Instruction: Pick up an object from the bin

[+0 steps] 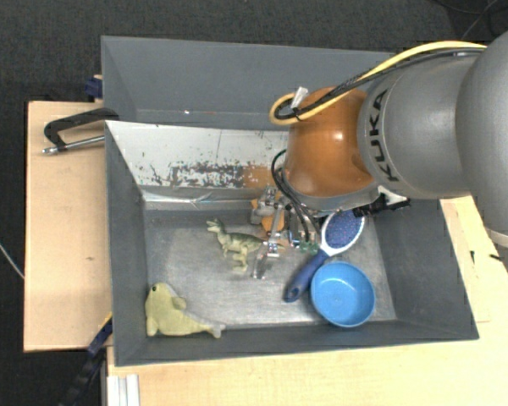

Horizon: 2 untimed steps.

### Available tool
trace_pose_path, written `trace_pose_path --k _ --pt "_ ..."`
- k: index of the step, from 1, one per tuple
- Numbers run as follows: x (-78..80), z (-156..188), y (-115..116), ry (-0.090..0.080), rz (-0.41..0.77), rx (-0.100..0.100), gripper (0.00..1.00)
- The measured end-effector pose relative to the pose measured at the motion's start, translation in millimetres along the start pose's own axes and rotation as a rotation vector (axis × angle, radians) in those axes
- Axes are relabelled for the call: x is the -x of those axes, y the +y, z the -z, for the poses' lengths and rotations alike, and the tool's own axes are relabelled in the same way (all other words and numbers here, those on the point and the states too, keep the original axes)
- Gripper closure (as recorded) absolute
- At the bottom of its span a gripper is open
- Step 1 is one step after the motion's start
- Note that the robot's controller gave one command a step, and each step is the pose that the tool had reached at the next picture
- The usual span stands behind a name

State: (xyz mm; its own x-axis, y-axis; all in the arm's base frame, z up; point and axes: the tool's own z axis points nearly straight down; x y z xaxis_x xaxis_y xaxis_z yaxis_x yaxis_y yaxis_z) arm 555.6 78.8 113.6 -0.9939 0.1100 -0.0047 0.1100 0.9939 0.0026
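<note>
My gripper [266,252] hangs low over the middle of the bin floor, under the orange wrist cover. Right beside it on the left lies a small green toy dinosaur [235,244], its body touching or nearly touching the gripper's tip. Just to the right of the gripper lies a blue brush [303,279] with a dark blue handle and an oval speckled head [343,231] that pokes out from under the wrist. A light blue round bowl [343,293] stands upright to the lower right of the gripper.
A pale yellow-green plush animal [174,316] lies in the bin's front left corner. Bare floor stretches between it and the dinosaur. The arm and its orange cover hide the back right part of the bin.
</note>
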Motion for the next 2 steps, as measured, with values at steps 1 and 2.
trace_pose_path --k 1,2 --pt "0.1 -41.9 14.1 0.001 -0.072 0.000 0.00" --pt "1.3 -40.3 15.1 0.000 -0.071 0.000 0.00"
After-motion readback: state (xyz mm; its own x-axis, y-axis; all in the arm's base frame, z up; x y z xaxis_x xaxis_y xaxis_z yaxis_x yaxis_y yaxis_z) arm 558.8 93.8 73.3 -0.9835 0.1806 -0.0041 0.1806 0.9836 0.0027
